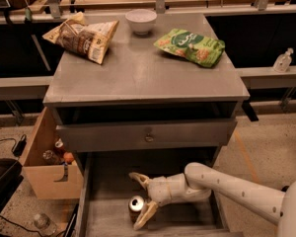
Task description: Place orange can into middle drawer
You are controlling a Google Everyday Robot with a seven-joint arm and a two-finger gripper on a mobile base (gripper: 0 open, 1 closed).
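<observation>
The placing looks all but done. The small coppery-orange metal can point(136, 204) stands upright on the bare floor of the wide grey wooden drawer tray point(110, 189), pulled out below the counter's front edge. The white two-finger gripper point(134, 200) brackets it, spread wide and gripping nothing (the near finger may graze the can). The next move calls for a clean retreat that avoids tipping it.

On the grey counter top point(143, 73), a white bowl point(140, 20) sits at the back edge, a brown crinkled snack bag point(83, 36) at the back left corner and a green snack bag point(190, 45) at the back right.
</observation>
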